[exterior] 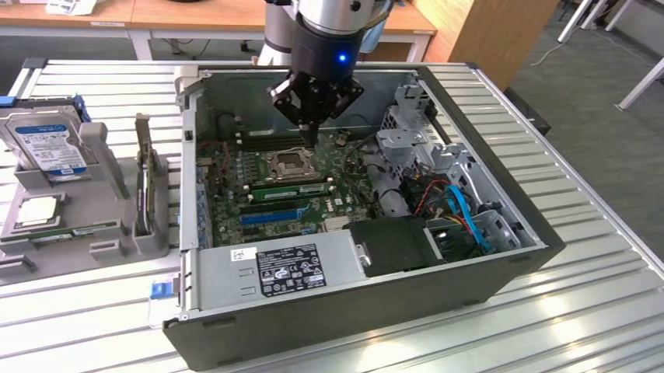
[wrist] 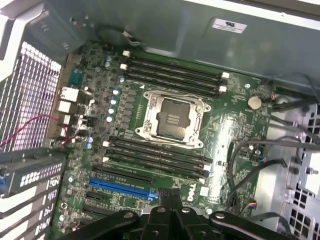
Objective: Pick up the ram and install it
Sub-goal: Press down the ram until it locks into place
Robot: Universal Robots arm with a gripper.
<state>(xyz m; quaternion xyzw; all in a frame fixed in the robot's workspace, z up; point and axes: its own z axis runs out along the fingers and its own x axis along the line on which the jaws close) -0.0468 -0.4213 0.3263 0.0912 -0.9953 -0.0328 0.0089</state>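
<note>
My gripper [exterior: 308,137] hangs inside the open computer case [exterior: 518,256], above the motherboard [exterior: 347,210] and over the near memory slots in front of the CPU socket [exterior: 286,165]. Its fingers are shut together with nothing between them; in the wrist view the gripper [wrist: 170,197] shows dark and closed. A long narrow green ram stick [exterior: 291,189] stands in a slot on the near side of the socket. A similar thin green strip [exterior: 79,231] lies in the grey holder [exterior: 99,252] outside the case. I cannot tell which one is the task's ram.
The grey holder on the exterior view's left also carries a hard drive [exterior: 47,144], a CPU chip [exterior: 34,210] and an upright card [exterior: 145,175]. Inside the case are a power supply [exterior: 285,268], a drive cage [exterior: 415,148] and blue cables [exterior: 464,214]. A blue slot [wrist: 120,188] lies near the fingers.
</note>
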